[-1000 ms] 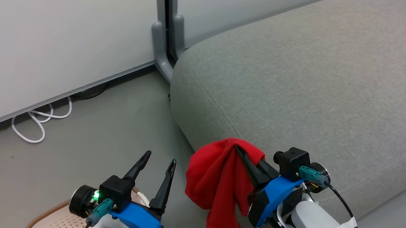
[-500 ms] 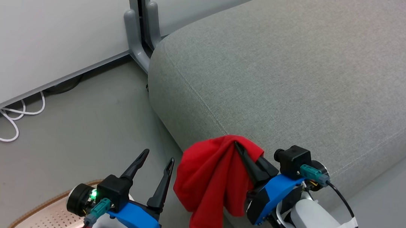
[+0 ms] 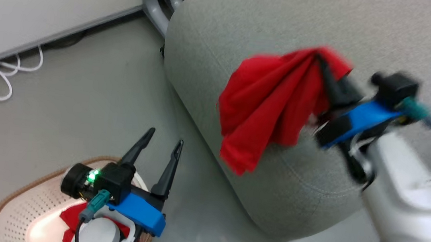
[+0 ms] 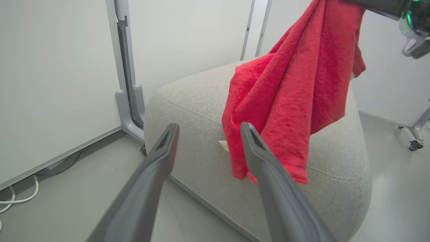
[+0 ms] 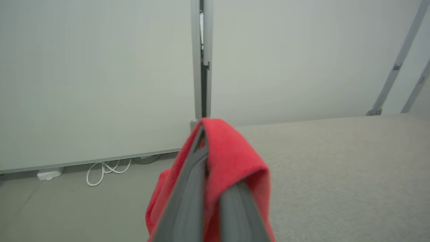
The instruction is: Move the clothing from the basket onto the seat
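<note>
Head view: right gripper (image 3: 321, 64) clamped on one red garment (image 3: 269, 106), hanging over the seat (image 3: 226, 22) corner — carry step. Left gripper (image 3: 165, 136) spread, empty, above the basket (image 3: 37, 194). Next, judged: advance inboard, release.

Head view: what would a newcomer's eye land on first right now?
The bright red garment dangles from the shut right tool, at a rounded corner of the grey seat. Next comes the open left tool at lower left, above the basket where more red clothing lies.
</note>
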